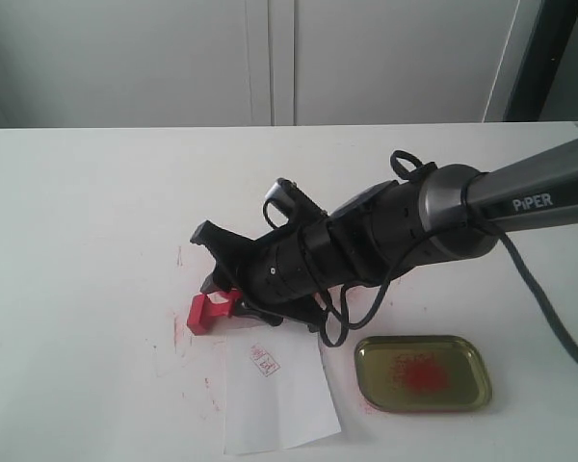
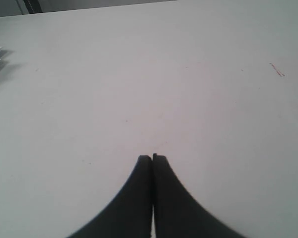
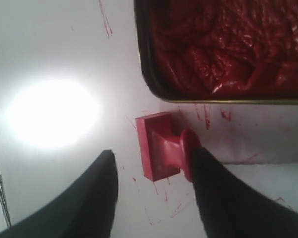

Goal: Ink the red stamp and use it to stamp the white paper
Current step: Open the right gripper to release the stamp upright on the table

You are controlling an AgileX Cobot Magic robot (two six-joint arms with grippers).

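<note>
While the red stamp [image 3: 161,148] is laid sideways, against the released right hand [image 3: 152,152], left hand [image 2: 152,158] is clenched empty.

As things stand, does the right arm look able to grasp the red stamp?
Probably yes. Its open jaws flank the red stamp, which lies on its side with nothing in between; the ink tin sits close by but apart.

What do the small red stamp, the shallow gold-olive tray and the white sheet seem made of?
The small red stamp looks like moulded plastic: uniform red, smooth, slightly glossy. The shallow gold-olive tray seems thin lacquered metal: shiny, with a raised rim. The white sheet is probably matte paper: thin, flat, bearing a red imprint.
</note>
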